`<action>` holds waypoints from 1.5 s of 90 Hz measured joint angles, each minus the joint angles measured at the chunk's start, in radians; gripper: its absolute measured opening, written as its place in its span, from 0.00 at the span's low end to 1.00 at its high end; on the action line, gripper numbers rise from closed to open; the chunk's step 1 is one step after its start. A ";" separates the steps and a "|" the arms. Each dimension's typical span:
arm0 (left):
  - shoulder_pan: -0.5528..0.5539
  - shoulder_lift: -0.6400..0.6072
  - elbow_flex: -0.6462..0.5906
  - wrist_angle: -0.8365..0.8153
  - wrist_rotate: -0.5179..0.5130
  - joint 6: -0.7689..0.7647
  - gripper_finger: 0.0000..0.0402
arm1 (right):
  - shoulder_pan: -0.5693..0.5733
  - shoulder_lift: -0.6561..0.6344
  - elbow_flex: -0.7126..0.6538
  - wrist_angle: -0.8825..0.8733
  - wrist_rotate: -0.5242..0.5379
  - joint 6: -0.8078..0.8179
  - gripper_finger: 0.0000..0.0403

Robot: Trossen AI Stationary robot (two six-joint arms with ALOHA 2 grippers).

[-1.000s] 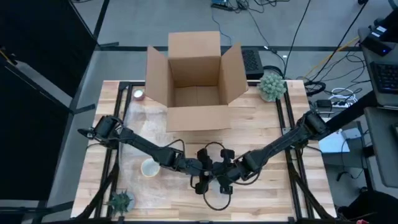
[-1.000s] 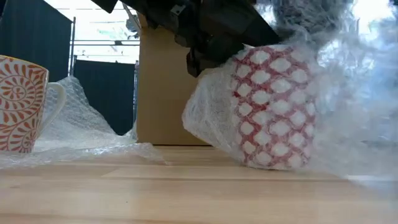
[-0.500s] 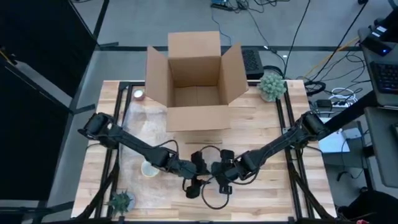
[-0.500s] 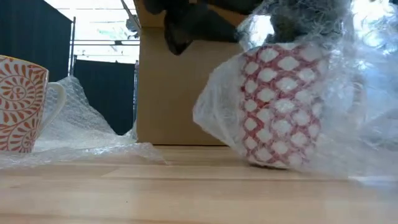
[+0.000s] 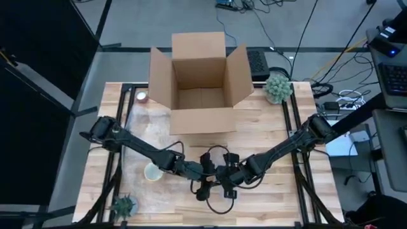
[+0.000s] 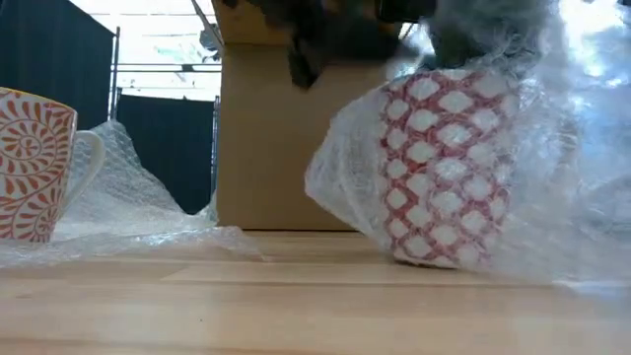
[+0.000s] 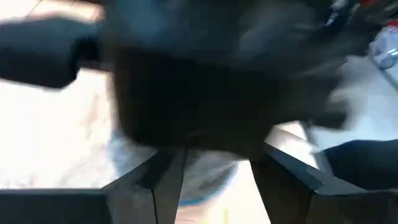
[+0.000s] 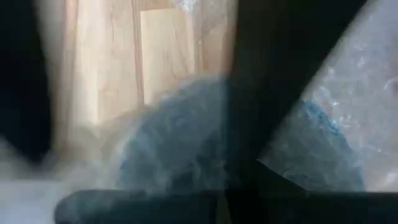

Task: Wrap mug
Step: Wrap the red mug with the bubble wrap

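A red-and-white patterned mug (image 6: 449, 168) stands upright on the table near its front edge, loosely covered in clear bubble wrap (image 6: 345, 187). In the high view both grippers hide it. My left gripper (image 5: 206, 180) hovers open just above and left of the mug's top, also seen as a dark shape (image 6: 330, 39) in the low view, with its fingers apart and clear of the wrap. My right gripper (image 5: 229, 178) is over the mug's top, showing only as a grey mass behind the wrap (image 6: 473, 25).
An open cardboard box (image 5: 200, 83) stands at the table's far middle. An orange-patterned mug (image 6: 30, 163) sits on a second bubble wrap sheet (image 5: 146, 137) at the left. Small plants stand at the far right (image 5: 278, 87) and near left (image 5: 124, 205).
My left gripper has drawn away from the wrap's left side, gone toward the table's left and near edge, then come partway back toward the mug. The wrapped mug has shifted slightly toward the table's right, and the wrap on its left side now hangs looser.
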 joint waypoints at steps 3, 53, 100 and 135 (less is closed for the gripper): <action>0.005 0.015 0.000 0.004 -0.009 0.000 0.42 | -0.001 0.000 0.000 0.005 0.005 0.001 0.00; 0.024 0.073 0.003 0.026 -0.033 -0.026 0.42 | 0.001 -0.062 0.213 -0.398 0.001 -0.018 0.00; 0.010 0.069 0.001 0.057 -0.025 -0.022 0.42 | -0.006 -0.261 0.003 -0.623 0.223 0.382 0.30; 0.010 0.069 0.001 0.059 -0.020 -0.020 0.42 | -0.106 -0.434 -0.444 0.201 0.169 0.282 0.45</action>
